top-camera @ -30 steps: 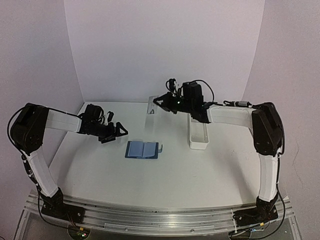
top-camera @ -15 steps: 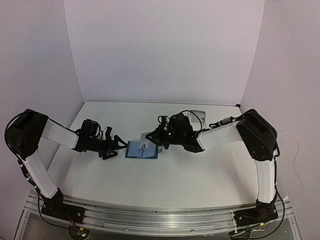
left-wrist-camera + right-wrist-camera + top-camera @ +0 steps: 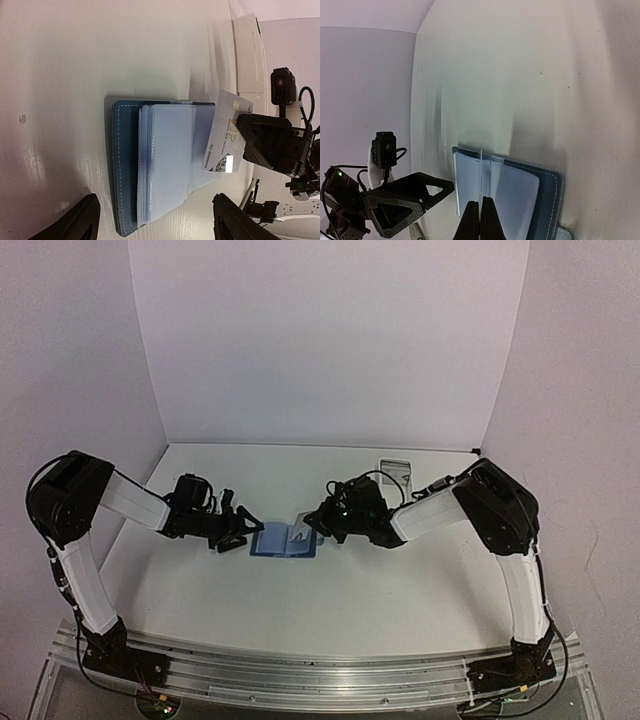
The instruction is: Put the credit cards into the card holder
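On the white counter [image 3: 330, 605] the holder [image 3: 125, 165] lies open between my hands. My right hand [image 3: 480, 214] pinches a card [image 3: 227, 131] over its pockets. My left hand [image 3: 243, 530] stands spread just beside it.

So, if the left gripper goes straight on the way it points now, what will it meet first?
Most likely the open card holder, lying straight ahead of the left gripper; its height is unclear.

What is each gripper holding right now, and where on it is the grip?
The right gripper pinches a credit card by one long edge, over the open card holder. The left gripper is open, holding nothing.
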